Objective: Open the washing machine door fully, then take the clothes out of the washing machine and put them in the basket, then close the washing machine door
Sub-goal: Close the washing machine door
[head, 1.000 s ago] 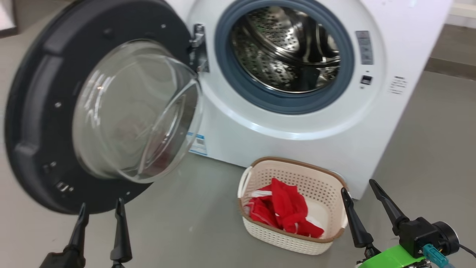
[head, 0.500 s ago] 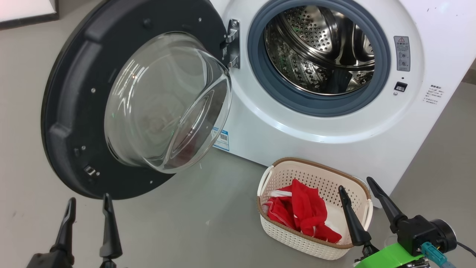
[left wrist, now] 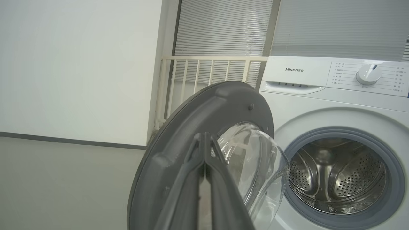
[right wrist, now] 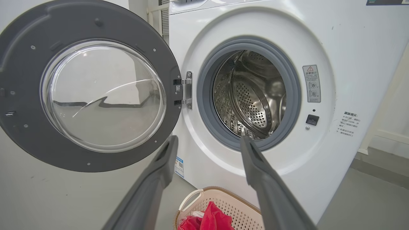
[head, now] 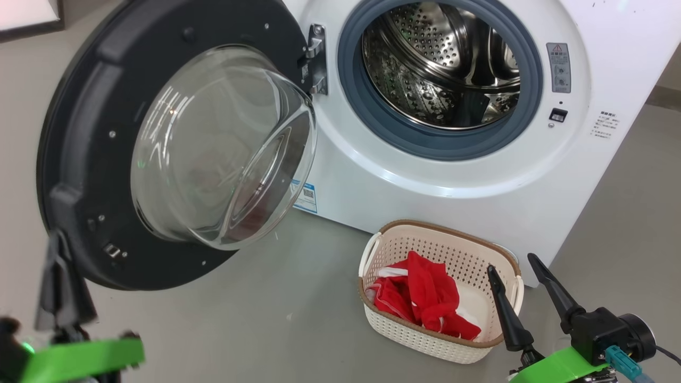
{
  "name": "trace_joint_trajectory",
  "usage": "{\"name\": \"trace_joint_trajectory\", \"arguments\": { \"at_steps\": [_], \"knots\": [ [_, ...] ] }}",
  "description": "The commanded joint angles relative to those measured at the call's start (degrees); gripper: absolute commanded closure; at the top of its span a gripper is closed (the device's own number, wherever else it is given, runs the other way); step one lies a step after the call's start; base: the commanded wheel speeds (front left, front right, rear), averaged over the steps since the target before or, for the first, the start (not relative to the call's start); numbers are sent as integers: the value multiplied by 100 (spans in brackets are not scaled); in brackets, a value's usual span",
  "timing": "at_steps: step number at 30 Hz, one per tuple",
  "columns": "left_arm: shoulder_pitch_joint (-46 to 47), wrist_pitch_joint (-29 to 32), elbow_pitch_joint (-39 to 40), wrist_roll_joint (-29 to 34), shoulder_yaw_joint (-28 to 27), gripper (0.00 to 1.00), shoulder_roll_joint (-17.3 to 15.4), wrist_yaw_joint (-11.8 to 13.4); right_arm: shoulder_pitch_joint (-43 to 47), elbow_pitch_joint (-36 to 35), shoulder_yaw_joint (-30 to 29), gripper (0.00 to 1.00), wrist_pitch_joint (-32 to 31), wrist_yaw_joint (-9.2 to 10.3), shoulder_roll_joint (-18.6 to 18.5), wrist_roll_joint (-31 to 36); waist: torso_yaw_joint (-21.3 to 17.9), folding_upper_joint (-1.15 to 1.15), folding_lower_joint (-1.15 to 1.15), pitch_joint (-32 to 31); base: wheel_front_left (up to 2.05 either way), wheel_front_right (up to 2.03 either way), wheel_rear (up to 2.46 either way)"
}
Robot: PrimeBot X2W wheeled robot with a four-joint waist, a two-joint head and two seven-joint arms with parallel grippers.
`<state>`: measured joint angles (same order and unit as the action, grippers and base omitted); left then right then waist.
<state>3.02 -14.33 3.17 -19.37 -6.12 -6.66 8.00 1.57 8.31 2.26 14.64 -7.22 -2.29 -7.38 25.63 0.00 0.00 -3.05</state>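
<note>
The left hand (left wrist: pixel 204 140) is clenched tight on nothing, by the lower left edge of the wide-open washing machine door (head: pixel 170 159). Its black rim (head: pixel 69 138) is smooth and hard, so a push may slip off. The round glass bowl (head: pixel 229 138) sticks out, well clear of the right hand (head: pixel 511 264), released and spread wide by the basket (head: pixel 425 227). Soft red clothes (head: pixel 425 303) lie in that holey cream basket, near the white washing machine (head: pixel 452 186).

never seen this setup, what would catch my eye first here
The big round black-rimmed door with its bulging glass bowl hangs wide open at the left of the white washing machine. Bright red clothes lie in the cream perforated basket on the floor in front.
</note>
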Motion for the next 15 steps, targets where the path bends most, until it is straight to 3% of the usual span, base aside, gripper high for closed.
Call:
{"name": "trace_joint_trajectory", "arguments": {
  "at_steps": [1, 10, 15],
  "knots": [
    [365, -54, 96, -66, -258, 100, -120, -45, -158, -116, 102, 0, 36, -26, -59, 21, -19, 0, 0, 25, 0, 0, 0],
    [1637, -65, -545, -309, -925, 100, -281, -346, -210, -68, 164, 0, 36, -26, -59, 87, -136, 0, 0, 88, 0, 0, 0],
    [2327, -66, -1436, -743, -1433, 100, -494, -539, -203, -33, 140, 0, 36, -26, -59, 129, -226, 0, 0, 45, 0, 0, 0]
  ]
}}
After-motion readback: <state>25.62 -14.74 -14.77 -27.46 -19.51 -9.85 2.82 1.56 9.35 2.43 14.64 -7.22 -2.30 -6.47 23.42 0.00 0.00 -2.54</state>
